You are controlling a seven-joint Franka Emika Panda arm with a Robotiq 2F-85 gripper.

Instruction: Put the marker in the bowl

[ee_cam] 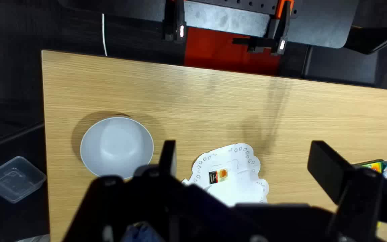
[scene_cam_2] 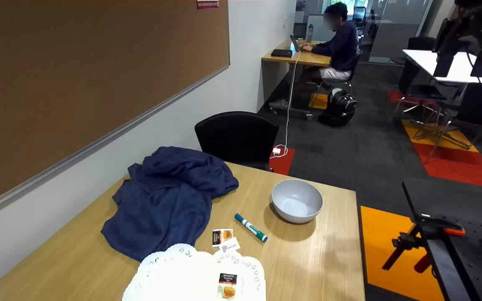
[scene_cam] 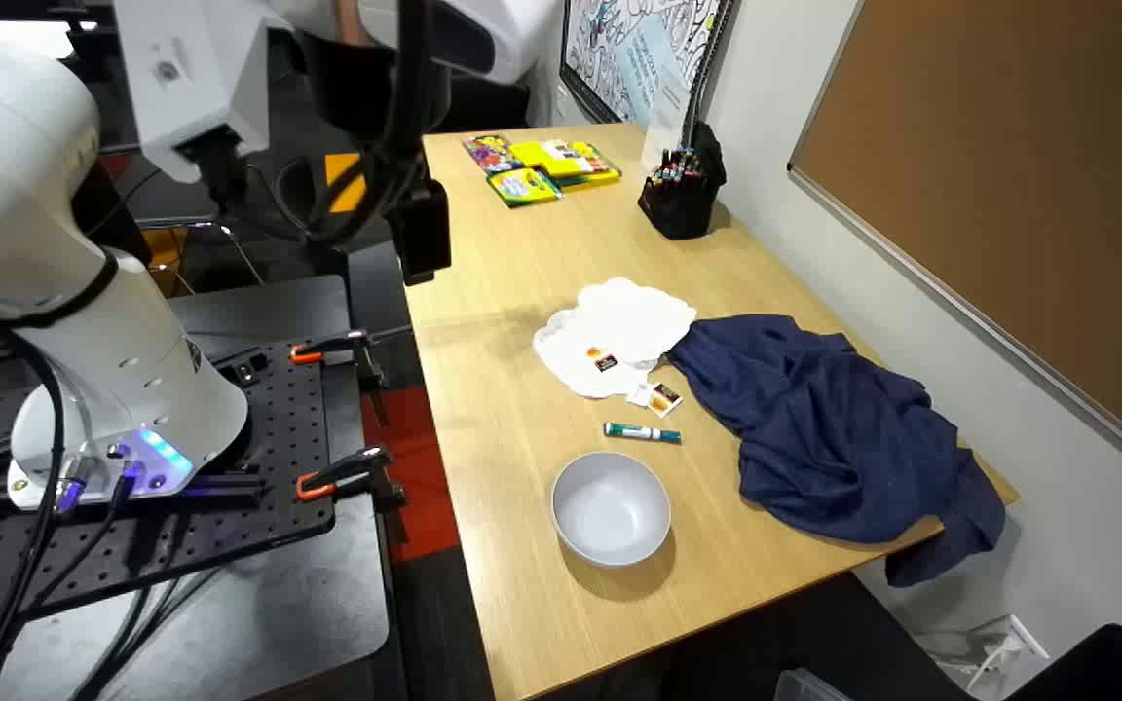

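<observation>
Tool (ee_cam: pixel 244 157) hangs w/ jaws wide apart, well clear of tabletop (scene_cam: pixel 483 409), where grn marker (scene_cam_2: pixel 251 228) lies btwn upright gry bowl (scene_cam_2: pixel 297 202) & sml packets (scene_cam_2: pixel 221 237), apart from both.

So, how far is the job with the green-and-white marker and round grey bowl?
Done: nothing; the marker lies on the wooden table, outside the bowl. In hand: nothing; the black gripper hangs open. Left: grasping the marker and releasing it inside.

Ok so the bowl (scene_cam: pixel 611 509) is plain pale grey, marker (scene_cam_2: pixel 251 228) green and white, cloth (scene_cam_2: pixel 163 205) solid navy, doily (scene_cam_2: pixel 186 280) white with a loopy edge pattern.
</observation>
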